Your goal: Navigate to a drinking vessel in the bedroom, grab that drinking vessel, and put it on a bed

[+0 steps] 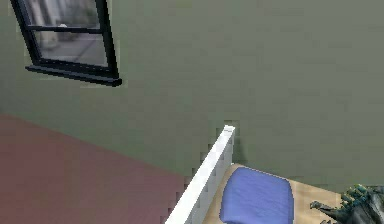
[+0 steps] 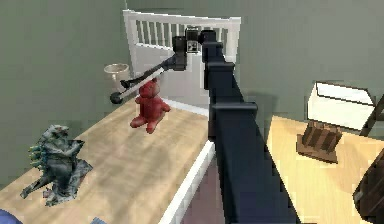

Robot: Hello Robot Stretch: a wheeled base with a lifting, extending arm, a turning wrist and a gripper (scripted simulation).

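A small pale cup-shaped vessel (image 2: 117, 70) hangs at the far end of my gripper (image 2: 115, 88), clear of the bedding with the green wall behind it, so the gripper holds it. The dark arm (image 2: 230, 130) reaches out over a bed (image 2: 140, 175) with a tan cover and a white slatted headboard (image 2: 155, 30). Just below the fingers, a red stuffed toy (image 2: 150, 106) sits on the cover. In the forward view the bed's white end board (image 1: 205, 175) and a blue pillow (image 1: 258, 196) show at the lower right.
A grey-green dinosaur toy (image 2: 58, 162) lies on the bed at the arm side view's left and shows again as the toy (image 1: 360, 205) in the forward view. A lamp (image 2: 338, 108) stands on a wooden nightstand (image 2: 330, 170). A dark-framed window (image 1: 70, 40) is set above reddish floor (image 1: 60, 175).
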